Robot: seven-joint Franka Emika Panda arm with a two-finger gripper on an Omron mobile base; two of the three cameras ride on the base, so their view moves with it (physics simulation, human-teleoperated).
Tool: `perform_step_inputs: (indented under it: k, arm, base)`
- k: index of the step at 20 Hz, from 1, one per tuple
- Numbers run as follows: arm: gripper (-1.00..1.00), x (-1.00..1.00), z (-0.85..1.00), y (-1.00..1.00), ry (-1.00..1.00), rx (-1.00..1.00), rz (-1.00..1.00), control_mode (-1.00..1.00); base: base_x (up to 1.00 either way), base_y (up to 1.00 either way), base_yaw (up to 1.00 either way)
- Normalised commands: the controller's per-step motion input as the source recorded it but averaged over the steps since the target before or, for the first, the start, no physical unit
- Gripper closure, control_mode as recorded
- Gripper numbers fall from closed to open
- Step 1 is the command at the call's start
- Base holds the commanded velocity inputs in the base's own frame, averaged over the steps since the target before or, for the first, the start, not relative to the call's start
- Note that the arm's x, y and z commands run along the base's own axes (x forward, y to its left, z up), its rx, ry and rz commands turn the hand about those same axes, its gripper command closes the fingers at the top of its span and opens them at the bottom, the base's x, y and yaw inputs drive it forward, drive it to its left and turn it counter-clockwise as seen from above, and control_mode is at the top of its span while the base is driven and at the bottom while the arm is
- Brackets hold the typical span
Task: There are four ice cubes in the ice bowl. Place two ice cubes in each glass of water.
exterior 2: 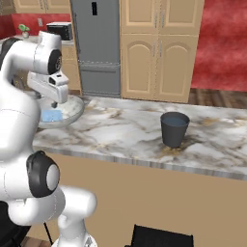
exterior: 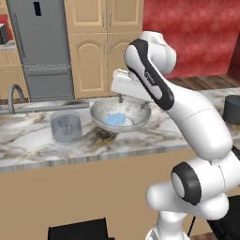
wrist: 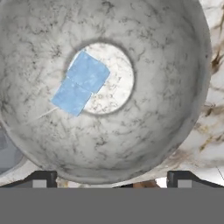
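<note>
Fingers spread wide, hovering straight above bowl, likely lining up a pick. Ice cubes clumped touching at bowl's whitish bottom. Glasses on surface: pale one beside bowl, dark one well apart.

The hand hangs over the ice bowl holding pale blue ice cubes; a dark glass of water stands well apart on the marble surface.

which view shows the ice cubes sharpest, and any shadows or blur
Hand view: ice cubes crisp in the ice bowl, no glare. Left base view: one soft blue patch, dark shadow under the bowl's rim. Right base view: a blue patch just beside the arm.
</note>
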Motion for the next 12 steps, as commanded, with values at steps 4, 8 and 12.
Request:
perform_step_inputs:
  k: [4,8,12]
  arm:
    - [-1.0,0.0,-0.07,0.13,0.11,0.0,-0.05,-1.0]
    - [-1.0,0.0,-0.28,0.11,0.03,0.0,-0.05,-1.0]
    - [-1.0,0.0,-0.42,0.14,0.06,0.0,-0.04,-1.0]
  base:
    - [0.0,0.0,0.0]
    - [0.0,0.0,0.0]
    - [0.0,0.0,0.0]
